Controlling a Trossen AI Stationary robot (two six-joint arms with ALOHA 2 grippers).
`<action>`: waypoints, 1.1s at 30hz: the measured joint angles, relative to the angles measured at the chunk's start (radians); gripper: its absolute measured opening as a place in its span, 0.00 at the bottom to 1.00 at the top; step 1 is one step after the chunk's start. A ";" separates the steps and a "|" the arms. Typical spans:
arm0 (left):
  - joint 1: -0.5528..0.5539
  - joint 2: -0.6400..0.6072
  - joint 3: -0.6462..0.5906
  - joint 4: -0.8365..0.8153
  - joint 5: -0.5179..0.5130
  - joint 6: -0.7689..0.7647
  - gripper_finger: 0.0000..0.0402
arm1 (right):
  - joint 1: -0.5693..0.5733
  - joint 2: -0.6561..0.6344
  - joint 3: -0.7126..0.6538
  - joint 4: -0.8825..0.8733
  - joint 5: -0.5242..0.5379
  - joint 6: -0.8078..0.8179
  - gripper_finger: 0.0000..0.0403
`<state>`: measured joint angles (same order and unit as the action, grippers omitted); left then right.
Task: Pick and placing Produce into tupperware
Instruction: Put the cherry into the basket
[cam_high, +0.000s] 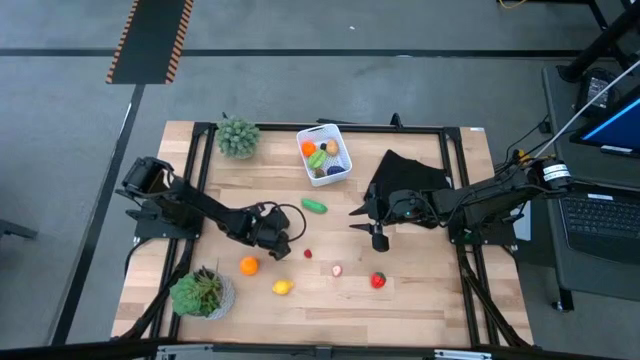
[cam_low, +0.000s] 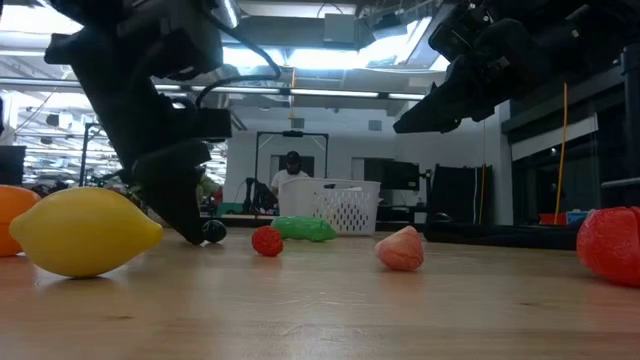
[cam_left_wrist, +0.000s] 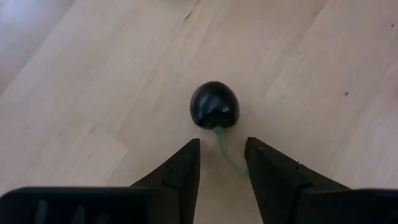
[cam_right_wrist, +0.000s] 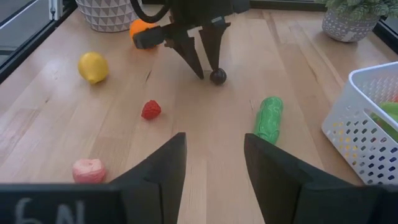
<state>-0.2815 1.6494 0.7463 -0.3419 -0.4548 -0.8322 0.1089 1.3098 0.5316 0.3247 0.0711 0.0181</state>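
left gripper (cam_left_wrist: 222, 163) is down at the table with its jaws partly open and nothing between them; the dark round fruit (cam_left_wrist: 214, 104) lies just ahead of the fingertips, its green stem trailing back into the gap, so the next move looks like a short push forward before closing. right gripper (cam_right_wrist: 214, 163) hovers further right, part open and empty, well apart from that fruit. the white tub (cam_high: 324, 154) sits at the far side, already holding a few pieces.

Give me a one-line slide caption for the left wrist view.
Left gripper, fingers open, poised just short of a dark round fruit lying on the wooden table.
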 joint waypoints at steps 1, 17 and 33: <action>0.004 0.000 0.001 0.000 0.005 0.000 0.31 | 0.000 0.000 0.000 0.000 0.000 0.000 0.41; 0.028 0.001 0.001 -0.002 0.029 0.004 0.04 | 0.000 0.000 0.000 -0.001 0.000 0.003 0.41; 0.016 -0.019 -0.002 -0.016 0.001 0.109 0.00 | 0.000 0.000 0.000 -0.006 -0.002 0.004 0.41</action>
<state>-0.2659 1.6303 0.7441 -0.3581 -0.4534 -0.7231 0.1089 1.3098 0.5320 0.3191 0.0692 0.0217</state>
